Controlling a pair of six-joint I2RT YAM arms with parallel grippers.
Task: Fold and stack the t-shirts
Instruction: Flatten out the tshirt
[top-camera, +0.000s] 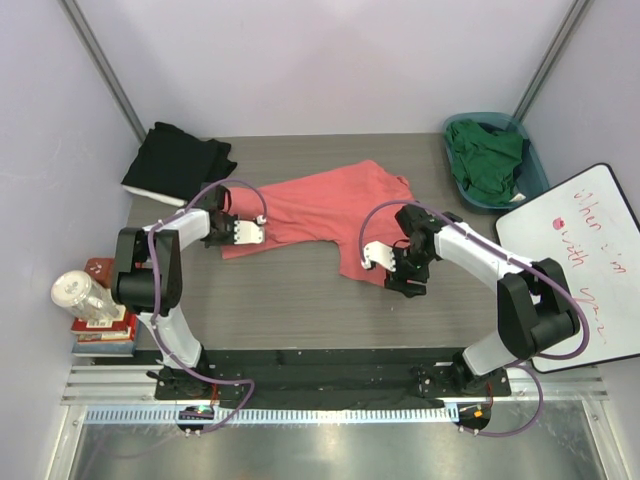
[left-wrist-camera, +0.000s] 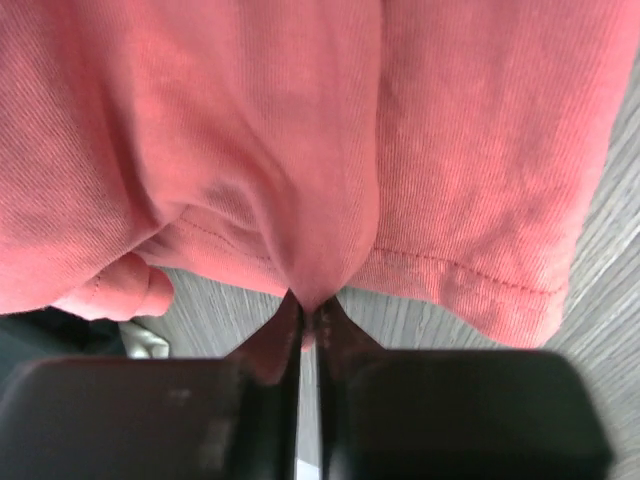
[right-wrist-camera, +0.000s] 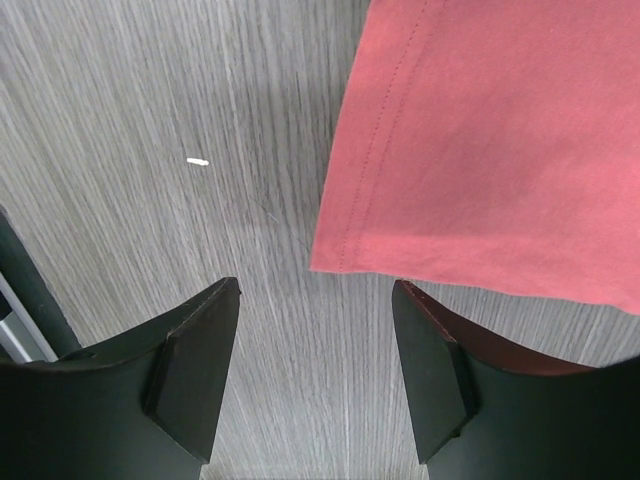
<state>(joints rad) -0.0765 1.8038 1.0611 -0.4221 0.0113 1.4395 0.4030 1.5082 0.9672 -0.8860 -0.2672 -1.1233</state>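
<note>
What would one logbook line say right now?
left gripper: shut on coral-pink cotton t-shirt edge | right gripper: open beside its hem corner | black cotton t-shirt: at far-left corner | dark green t-shirt: in teal plastic basket

The only writing is on the white rectangular whiteboard with a black frame (top-camera: 585, 285), which lies at the right edge of the tabletop in the top view. Two lines of red marker handwriting (top-camera: 578, 248) run sideways across it, beginning beside a solid red blot. The letters are too small and slanted to read with certainty. The red cover on the stack of books (top-camera: 100, 325) at the left bears small pale marks, also illegible.
</note>
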